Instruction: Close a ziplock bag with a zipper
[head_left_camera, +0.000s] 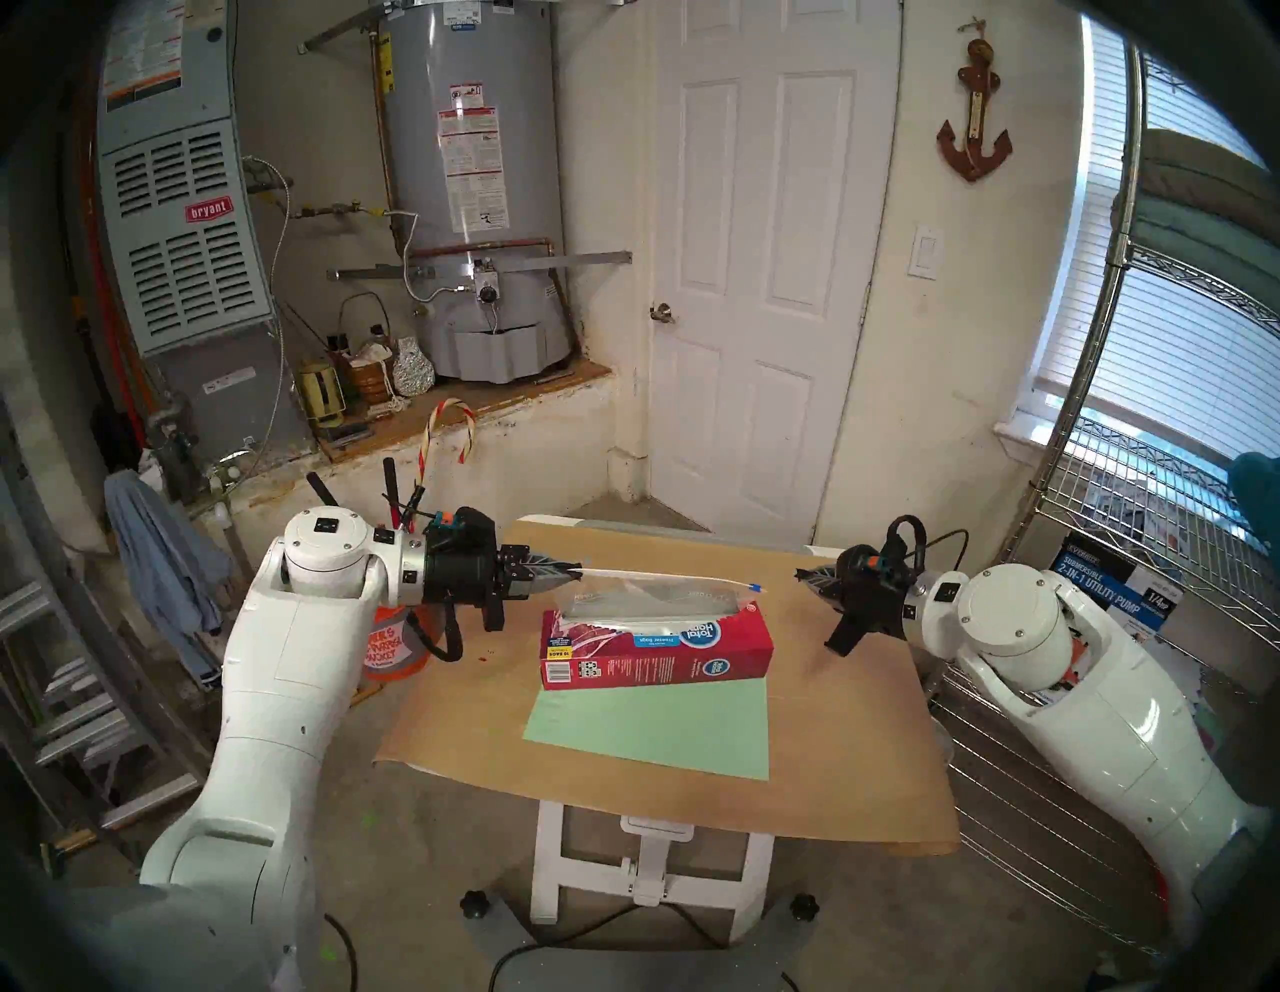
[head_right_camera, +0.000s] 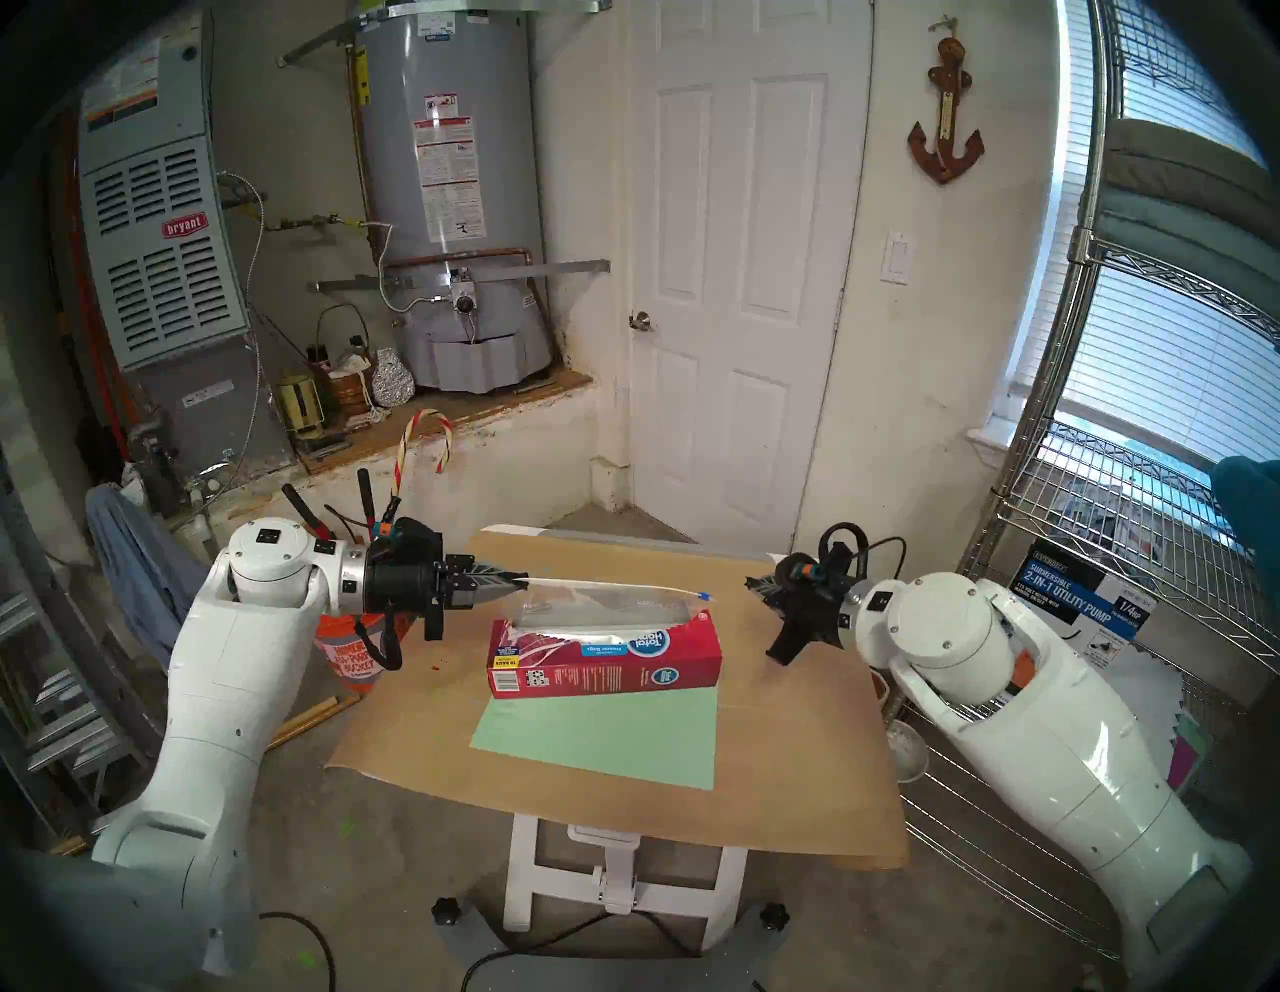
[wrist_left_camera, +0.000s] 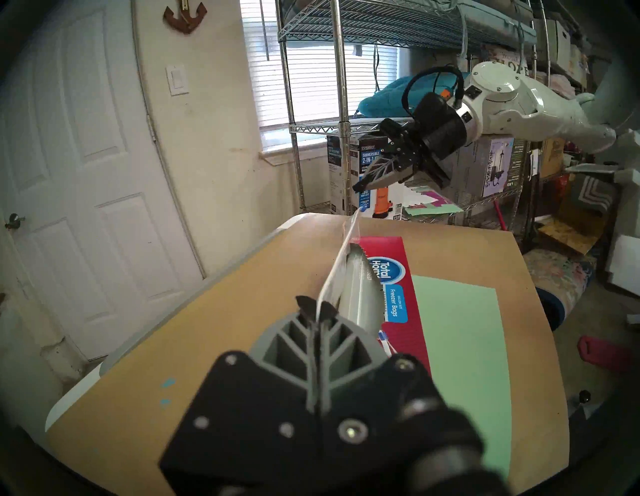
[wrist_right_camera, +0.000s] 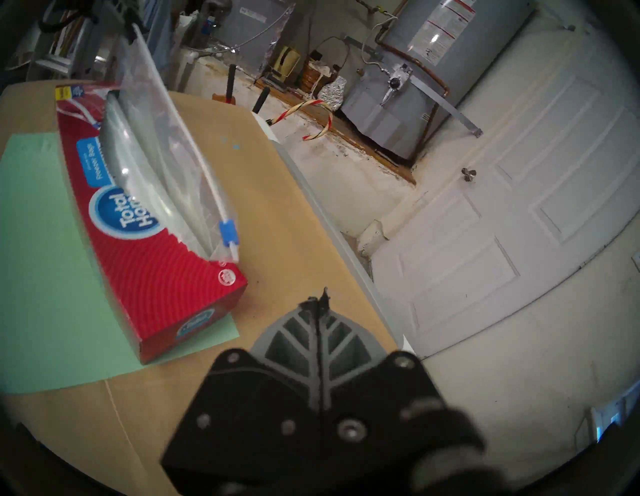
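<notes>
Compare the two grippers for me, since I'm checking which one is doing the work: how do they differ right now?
The left gripper is shut on the ziplock bag, pinching the end of its white strip; the right gripper is shut on nothing. The left gripper touches the bag, while the right gripper hangs apart from it, just past the blue zipper. Both point inward over the table, fingers pressed together.

Open air between the red box (head_left_camera: 656, 645) and the right claw (head_left_camera: 802, 574), nothing standing on that stretch of bench (head_left_camera: 831, 727). Beyond the box, bare bench toward the door. Above the box, blocked by the ziplock bag (head_left_camera: 651, 592), stretched taut from the left claw (head_left_camera: 576, 572) to the zipper (head_left_camera: 760, 589). In front of the box, only the flat green sheet (head_left_camera: 651, 724).
</notes>
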